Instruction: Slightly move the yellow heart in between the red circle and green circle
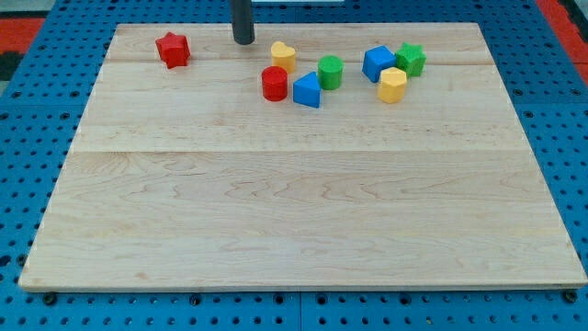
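Note:
The yellow heart [283, 55] lies near the view's top, just above the red circle [274, 83] and to the left of the green circle [330, 71]. A blue triangle [308, 90] sits between the red circle and the green circle, slightly below them. My tip [243, 40] rests on the board to the left of the yellow heart, a short gap apart from it, and to the right of the red star [173, 50].
A blue block [378, 62], a green star [411, 59] and a yellow hexagon [392, 85] cluster at the view's upper right. The wooden board [294, 202] lies on a blue pegboard [28, 138].

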Controlling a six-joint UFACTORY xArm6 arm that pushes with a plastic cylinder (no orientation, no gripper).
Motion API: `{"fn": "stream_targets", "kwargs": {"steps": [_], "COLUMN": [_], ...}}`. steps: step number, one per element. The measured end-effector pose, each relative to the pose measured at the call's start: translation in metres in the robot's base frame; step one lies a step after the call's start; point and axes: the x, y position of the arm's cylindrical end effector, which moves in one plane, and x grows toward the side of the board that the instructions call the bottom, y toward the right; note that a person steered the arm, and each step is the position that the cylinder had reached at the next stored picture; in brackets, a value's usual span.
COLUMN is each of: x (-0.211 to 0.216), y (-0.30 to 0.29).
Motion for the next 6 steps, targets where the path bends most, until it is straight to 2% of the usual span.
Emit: {"fn": "stream_targets", "kwargs": {"steps": [2,4,5,6], "x": [0.110,0.022,0.054,0.107], "y": [0.028,-0.033,0.031,0.032]}}
